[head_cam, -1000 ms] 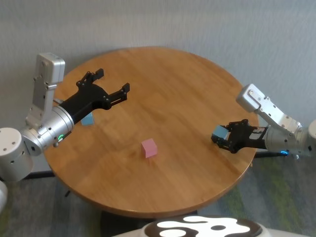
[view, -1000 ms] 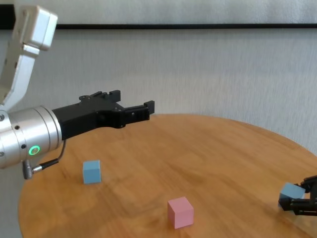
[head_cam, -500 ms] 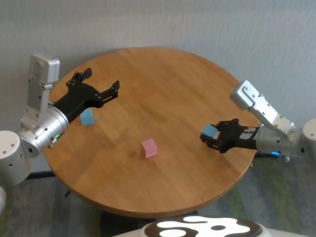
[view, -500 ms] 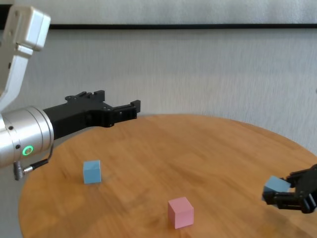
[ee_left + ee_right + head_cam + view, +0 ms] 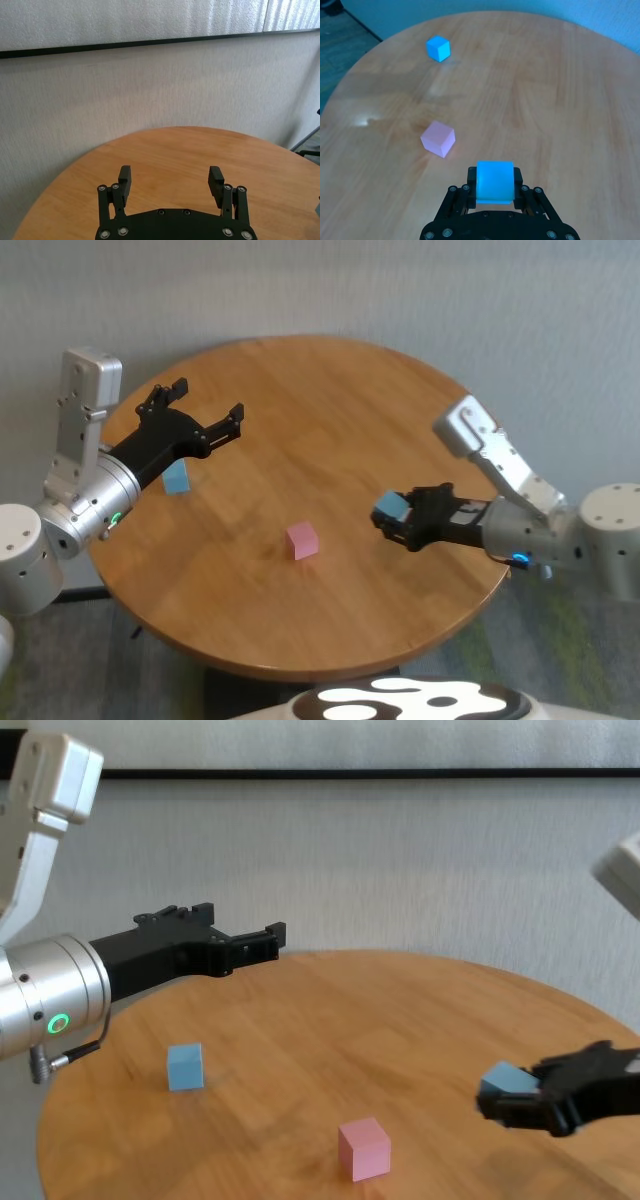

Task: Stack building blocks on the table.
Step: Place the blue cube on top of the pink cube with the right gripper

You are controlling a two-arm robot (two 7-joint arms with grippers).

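Right end effector (image 5: 392,520) clenches a matte light blue cube (image 5: 388,506) above the table (image 5: 330,400).

The right hand (image 5: 392,520) carried its blue cube (image 5: 388,506) closer to the pink cube (image 5: 302,540).

**Wood, matt cubes, black and silver hardware**

Smooth light-brown wood grain on the table (image 5: 330,390), with a soft sheen. Plain matt faces on the pink cube (image 5: 302,540) and both blue cubes (image 5: 176,477) (image 5: 390,508). Matt black on the left gripper (image 5: 205,412) and right gripper (image 5: 397,524); satin silver forearm shells behind. Rough textured wall (image 5: 400,860).
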